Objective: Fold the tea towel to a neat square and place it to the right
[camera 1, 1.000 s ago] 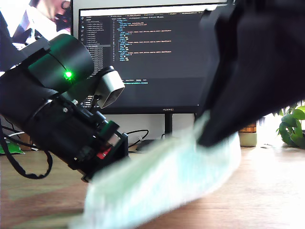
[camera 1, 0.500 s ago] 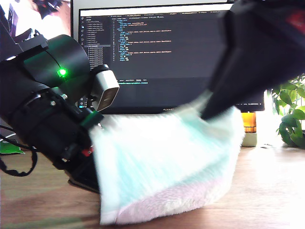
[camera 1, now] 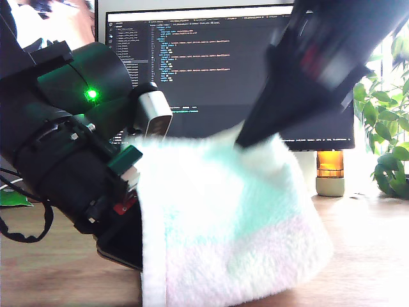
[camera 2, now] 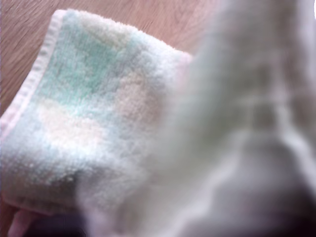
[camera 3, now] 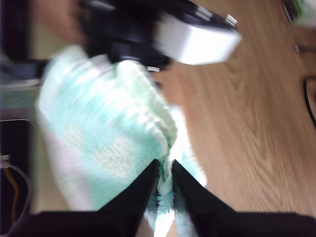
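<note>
Second tool (camera 3: 165, 170) is clenched on an upper edge of the white and mint-green terry tea towel (camera 1: 223, 224), held up, its lower hem near the wooden tabletop (camera 1: 370, 256). First tool: hidden behind cloth, state cannot be told.

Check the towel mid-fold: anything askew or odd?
The tea towel hangs unevenly: my second gripper pinches one top corner higher than the other, and the cloth bunches there. No damage shows.

A wooden counter (camera 1: 364, 256) carries a dark monitor (camera 1: 204, 77) showing code. Green plants (camera 1: 383, 128) stand at the exterior view's right, in bright daylight.
</note>
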